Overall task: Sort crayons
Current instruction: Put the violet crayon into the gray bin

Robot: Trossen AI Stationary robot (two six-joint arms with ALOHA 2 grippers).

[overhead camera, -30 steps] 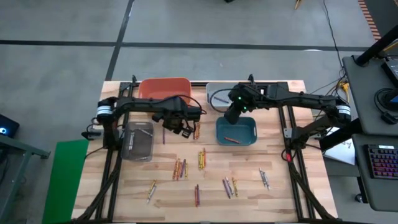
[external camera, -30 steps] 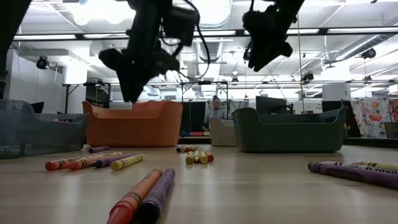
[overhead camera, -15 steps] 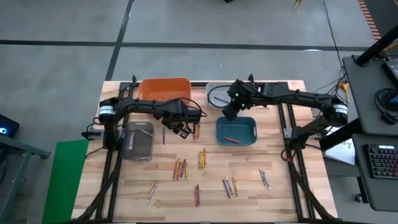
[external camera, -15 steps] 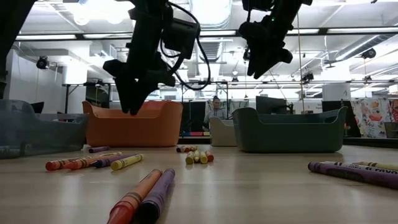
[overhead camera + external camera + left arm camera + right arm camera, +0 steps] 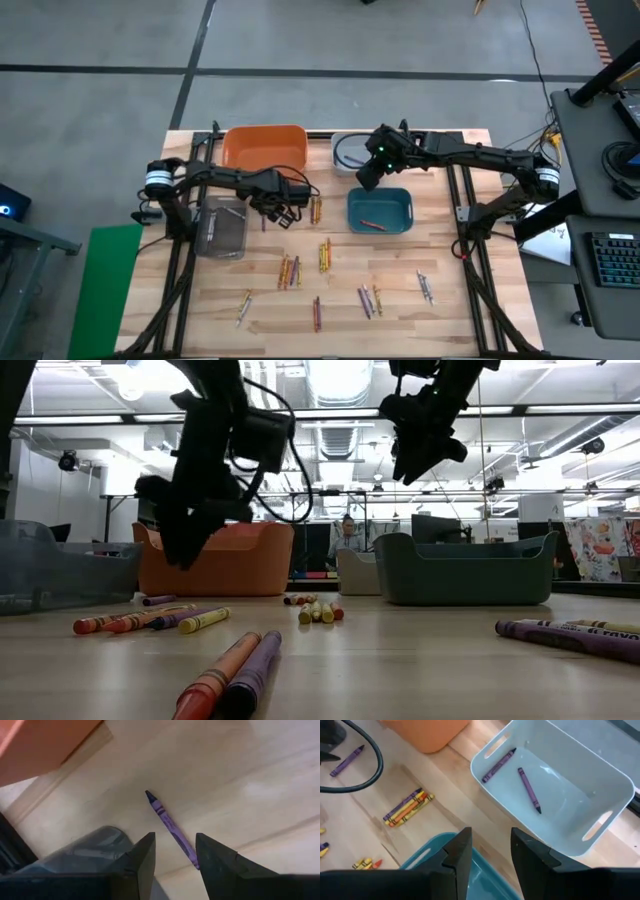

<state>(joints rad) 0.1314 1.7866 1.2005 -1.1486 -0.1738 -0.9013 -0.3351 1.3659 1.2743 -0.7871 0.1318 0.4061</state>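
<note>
Crayons lie scattered on the wooden table in small groups (image 5: 325, 253), (image 5: 289, 270), (image 5: 370, 298). One purple crayon (image 5: 172, 827) lies flat between the orange bin (image 5: 264, 145) and the clear grey bin (image 5: 222, 225). My left gripper (image 5: 175, 835) hangs open just above it, pointing down, one finger on each side of its near end, clear of it. My right gripper (image 5: 491, 831) is open and holds nothing. It hovers high over the gap between the white bin (image 5: 555, 785), where two purple crayons (image 5: 529, 790) lie, and the blue bin (image 5: 380, 210).
A red crayon (image 5: 372, 224) lies in the blue bin. A row of crayons (image 5: 316, 210) lies just right of my left gripper. More crayons (image 5: 425, 287), (image 5: 243, 305) lie toward the near edge. The four bins line the table's far half.
My left gripper has come down toward the table and shifted toward the left edge, ending low over the purple crayon beside the grey bin.
</note>
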